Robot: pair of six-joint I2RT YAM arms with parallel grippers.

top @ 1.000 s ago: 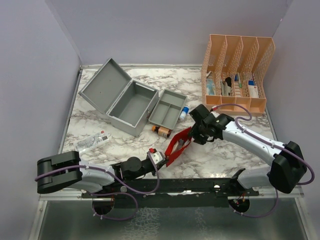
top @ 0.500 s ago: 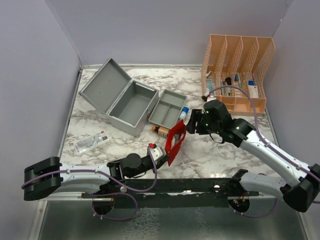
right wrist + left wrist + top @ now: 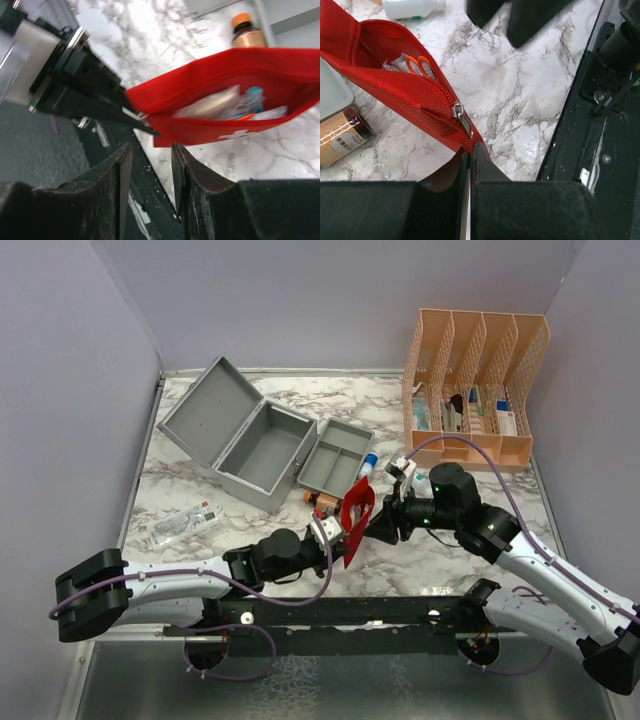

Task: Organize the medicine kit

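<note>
The medicine kit is a grey metal case standing open at the back left, its divided inner tray beside it on the right. A red pouch hangs unzipped in mid-table, with orange-handled scissors and packets inside. My left gripper is shut on the pouch's corner by the zipper pull. Just right of the pouch my right gripper is open, nothing between its fingers; the pouch's lower edge lies just beyond its tips.
A brown bottle lies by the tray and a white bottle with a blue cap sits behind the pouch. A peach slotted organizer with medicine boxes stands back right. A clear packet lies at the left.
The left gripper has carried the pouch up and right, turning it more upright. The right gripper let go of the pouch, pulled back, and now sits higher beside it with narrower jaws.
</note>
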